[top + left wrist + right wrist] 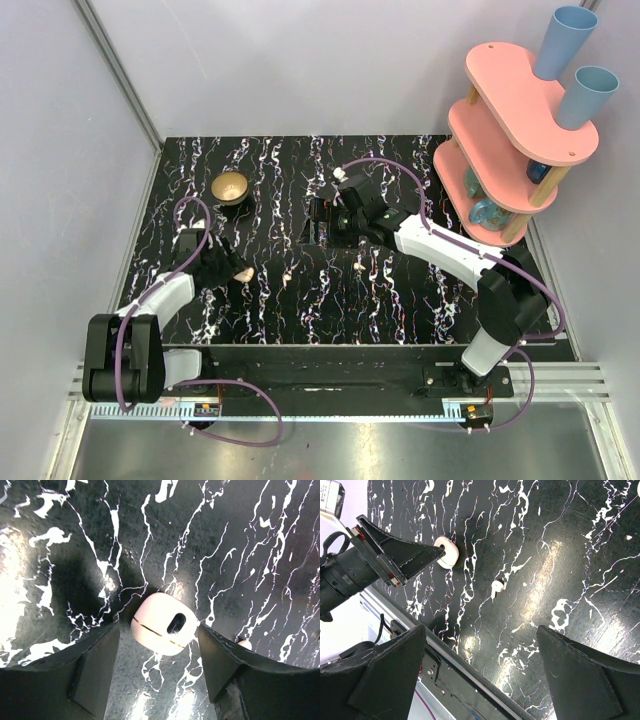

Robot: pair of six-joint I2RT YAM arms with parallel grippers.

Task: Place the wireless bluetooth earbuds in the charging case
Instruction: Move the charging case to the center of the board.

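2 grippers are recorded, both with fingers spread. The left gripper (159, 632) is set around the shut charging case (162, 622) on the table (260, 170), with no contact seen. 1 earbud (245, 644) lies just beside it, a 2nd earbud (358, 265) farther right. The right gripper (481, 628) is held above, empty.
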